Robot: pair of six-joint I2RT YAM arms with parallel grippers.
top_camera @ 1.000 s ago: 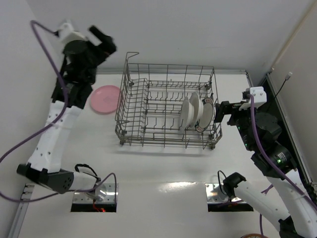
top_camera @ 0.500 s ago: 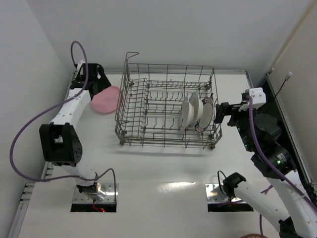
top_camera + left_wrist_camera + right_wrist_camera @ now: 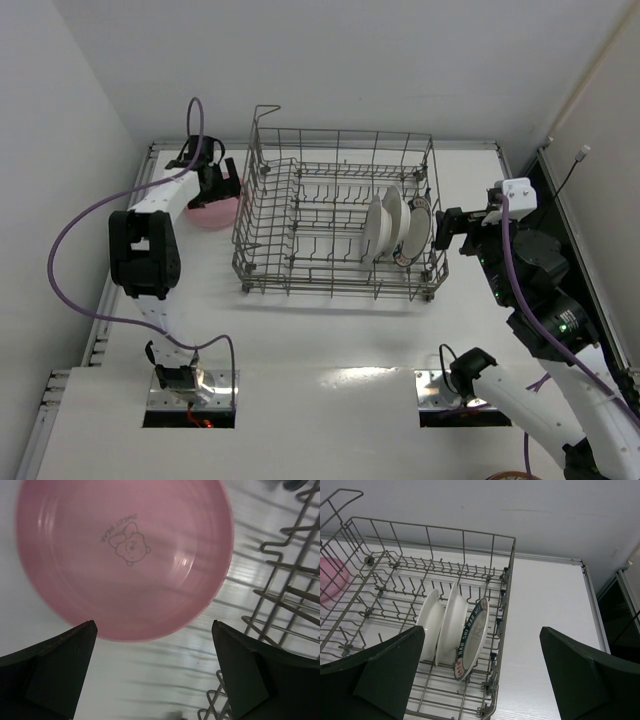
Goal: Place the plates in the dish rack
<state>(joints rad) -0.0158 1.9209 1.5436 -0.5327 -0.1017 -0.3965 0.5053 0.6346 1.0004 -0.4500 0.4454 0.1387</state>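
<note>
Three plates are seen standing on edge in the dish rack (image 3: 330, 280), packed close together between the tines at the right end of the basket. Two are plain white plates (image 3: 376, 228), side by side, and the plate with the dark teal rim (image 3: 416, 232) is set just right of them, nearest the right wall. In the right wrist view the same row is shown in the lower middle of the frame: the white pair (image 3: 431, 622), then the teal-rimmed plate (image 3: 475, 637), leaning slightly.

The pink plate (image 3: 205, 215) is found outside the rack, flat on the white table (image 3: 320, 340), just beside the rack's left wall in the upper left of the overhead view. A small cartoon print is visible at its centre in the left wrist view (image 3: 125, 555).

The left gripper (image 3: 222, 185) is held directly over this plate, its jaws spread wide with nothing between them; the plate's near edge is framed by the two fingers. The right gripper (image 3: 445, 230) is positioned just off the rack's right side, jaws likewise parted and empty.
</note>
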